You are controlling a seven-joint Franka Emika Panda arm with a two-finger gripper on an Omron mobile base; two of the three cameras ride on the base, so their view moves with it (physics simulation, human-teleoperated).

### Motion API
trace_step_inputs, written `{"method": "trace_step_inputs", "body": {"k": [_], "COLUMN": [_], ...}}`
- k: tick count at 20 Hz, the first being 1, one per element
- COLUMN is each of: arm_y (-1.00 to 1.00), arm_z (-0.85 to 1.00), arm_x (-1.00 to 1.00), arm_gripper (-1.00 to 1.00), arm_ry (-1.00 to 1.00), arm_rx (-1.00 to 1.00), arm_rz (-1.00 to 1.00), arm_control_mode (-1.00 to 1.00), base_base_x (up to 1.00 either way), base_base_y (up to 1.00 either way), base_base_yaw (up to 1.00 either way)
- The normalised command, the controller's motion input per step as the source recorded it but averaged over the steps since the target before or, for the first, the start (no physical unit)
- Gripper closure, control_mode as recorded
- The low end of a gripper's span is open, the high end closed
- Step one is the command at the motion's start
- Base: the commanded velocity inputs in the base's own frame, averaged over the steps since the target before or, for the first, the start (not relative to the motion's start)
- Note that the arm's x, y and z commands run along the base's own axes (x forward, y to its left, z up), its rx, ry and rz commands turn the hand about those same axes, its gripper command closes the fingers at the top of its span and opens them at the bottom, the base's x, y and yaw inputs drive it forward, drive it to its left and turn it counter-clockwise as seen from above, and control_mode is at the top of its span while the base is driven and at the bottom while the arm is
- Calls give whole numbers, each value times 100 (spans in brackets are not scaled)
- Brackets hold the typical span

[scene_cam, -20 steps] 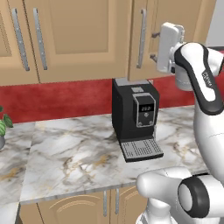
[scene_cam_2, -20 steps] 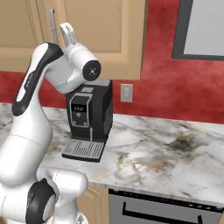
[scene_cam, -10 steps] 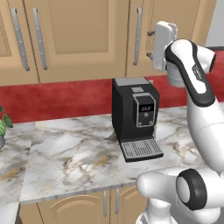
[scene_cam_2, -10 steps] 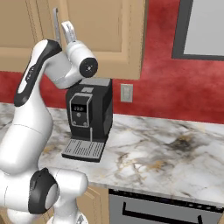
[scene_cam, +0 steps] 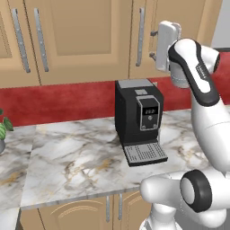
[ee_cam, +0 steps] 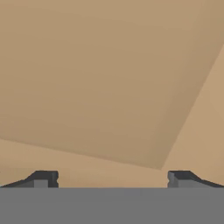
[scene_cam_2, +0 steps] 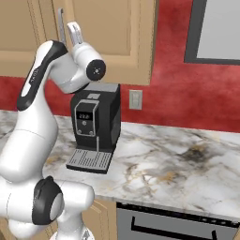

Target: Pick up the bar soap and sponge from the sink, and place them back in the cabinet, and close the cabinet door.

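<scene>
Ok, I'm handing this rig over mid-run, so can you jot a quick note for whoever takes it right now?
Tool: open, holding nothing, raised close to the tan wall cabinet door, facing its flat panel.
Cabinet door: looks closed, silver bar handle beside the tool.
Below the arm: black coffee machine on the marble counter.
Soap, sponge, sink: whereabouts unconfirmed from here.
Done: cannot tell whether both items are stowed.
Left: check that, confirm the door is fully shut.

You see black coffee machine (scene_cam: 138, 117) upright on marble counter (scene_cam: 76, 157), against red backsplash (scene_cam: 58, 101). White outlet (scene_cam_2: 135, 99) right of it. Green plant (scene_cam: 3, 128) at far left edge.
</scene>
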Motion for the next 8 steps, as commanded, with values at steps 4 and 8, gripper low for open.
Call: {"method": "trace_step_inputs", "body": {"k": [4, 8], "arm_y": [0, 0], "arm_z": [0, 0], "arm_x": [20, 19], "arm_gripper": [-100, -100], "arm_ry": [0, 0], "arm_rx": [0, 0], "arm_rz": [0, 0], "arm_control_mode": [-100, -100], "base_base_x": [0, 0], "base_base_y": [0, 0], "base_base_yaw": [0, 0]}}
